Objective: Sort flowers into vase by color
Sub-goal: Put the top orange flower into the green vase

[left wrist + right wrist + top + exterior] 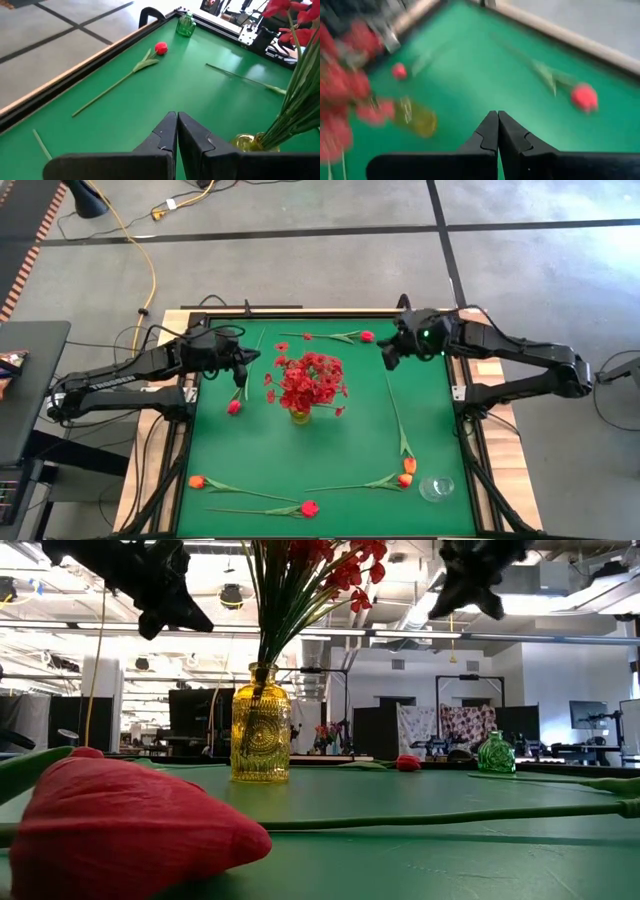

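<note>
A yellow glass vase (300,416) (260,725) stands at the table's middle, and a bushy bunch of red flowers (311,379) sticks into it by the stems. Loose flowers lie flat on the green top. A red-pink bud (367,336) (160,48) is at the far edge and another (234,407) at the left. Orange buds (407,472) lie near right, an orange one (196,481) near left, and a red one (309,508) at the front. My left gripper (245,362) (177,117) hangs shut above the table, left of the bunch. My right gripper (388,360) (497,116) hangs shut to the bunch's right.
A green glass vase (186,25) (494,753) stands at the far right corner, under my right arm in the high view. A clear glass vase (437,487) stands near the front right corner. A raised frame (240,311) runs around the green top.
</note>
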Controlling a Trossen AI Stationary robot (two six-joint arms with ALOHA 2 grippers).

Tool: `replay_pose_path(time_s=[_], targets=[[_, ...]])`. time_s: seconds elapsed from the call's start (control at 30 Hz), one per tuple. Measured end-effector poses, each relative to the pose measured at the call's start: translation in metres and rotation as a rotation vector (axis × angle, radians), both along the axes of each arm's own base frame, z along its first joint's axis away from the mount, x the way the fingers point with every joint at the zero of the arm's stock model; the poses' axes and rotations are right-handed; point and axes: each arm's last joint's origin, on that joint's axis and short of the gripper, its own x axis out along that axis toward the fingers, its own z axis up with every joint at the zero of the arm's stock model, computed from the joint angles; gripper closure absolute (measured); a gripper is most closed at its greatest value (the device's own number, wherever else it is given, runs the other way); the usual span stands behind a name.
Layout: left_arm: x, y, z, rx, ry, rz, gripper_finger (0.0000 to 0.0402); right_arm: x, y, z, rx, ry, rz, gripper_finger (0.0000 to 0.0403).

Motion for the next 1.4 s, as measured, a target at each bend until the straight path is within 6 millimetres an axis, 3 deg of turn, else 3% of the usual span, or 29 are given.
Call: replay_pose_path(time_s=[0.27,0.43,0.8,1.03,1.27,1.4], targets=[[-0.002,-0.001,-0.004,-0.014,0.042,0.004,0.0401,-0.006,0.034,-0.014,0.098,0.169,0.104,0.0371],[-0.002,-0.001,-0.004,0.007,0.048,-0.007,0.0401,-0.016,0.049,-0.022,0.026,0.355,0.290,0.0371],[-0.002,-0.001,-0.004,0.020,0.057,-0.031,0.0401,-0.018,0.068,-0.037,-0.566,0.637,1.282,0.0365],[-0.002,-0.001,-0.004,0.004,0.050,-0.025,0.0401,0.001,0.083,-0.060,-0.705,0.758,1.670,0.0303],[-0.002,-0.001,-0.004,-0.015,0.042,-0.015,0.0401,0.022,0.092,-0.094,-0.621,0.904,1.834,0.0205],[-0.002,-0.001,-0.004,-0.016,0.042,-0.015,0.0401,0.033,0.096,-0.111,-0.628,0.939,1.956,0.0170]])
